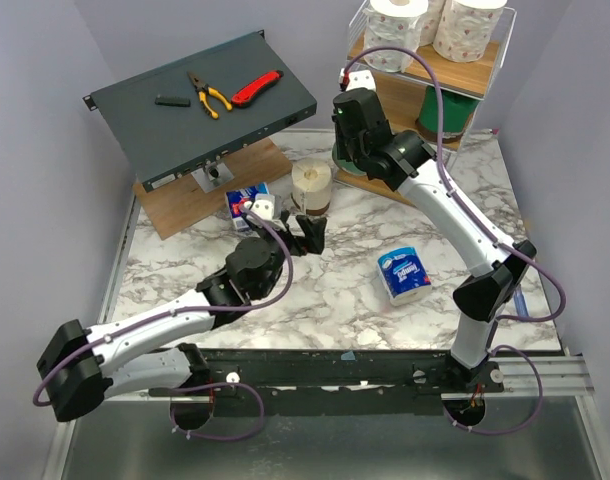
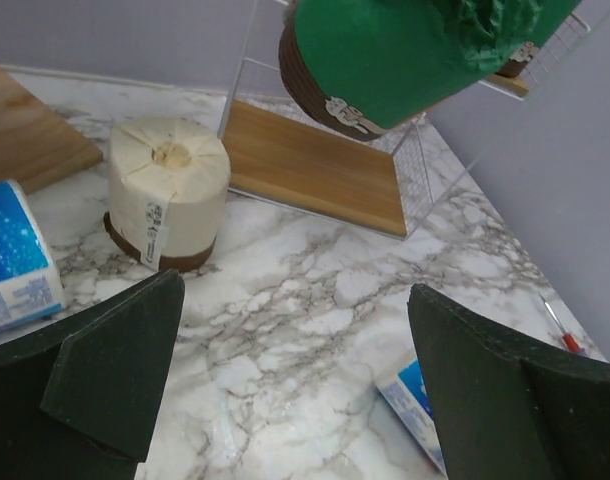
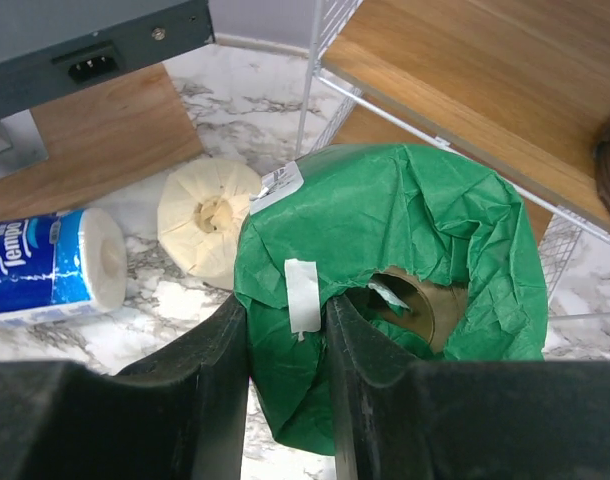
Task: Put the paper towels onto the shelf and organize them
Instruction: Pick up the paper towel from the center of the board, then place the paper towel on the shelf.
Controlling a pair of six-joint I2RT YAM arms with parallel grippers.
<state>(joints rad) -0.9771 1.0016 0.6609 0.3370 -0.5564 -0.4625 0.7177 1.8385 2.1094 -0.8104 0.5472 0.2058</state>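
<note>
Bright even light, faint soft shadows

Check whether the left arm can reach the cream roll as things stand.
Probably yes. The left gripper is open and faces the cream roll, with only bare table between them; the blue pack sits off to the side.

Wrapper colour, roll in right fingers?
Green crinkled-paper wrapped roll; right wrist view shows it best.

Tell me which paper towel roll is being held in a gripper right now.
The green-wrapped roll, pinched by the right gripper beside the shelf. The cream roll and blue-and-white packs sit on the table; the printed white rolls are on its top tier.
</note>
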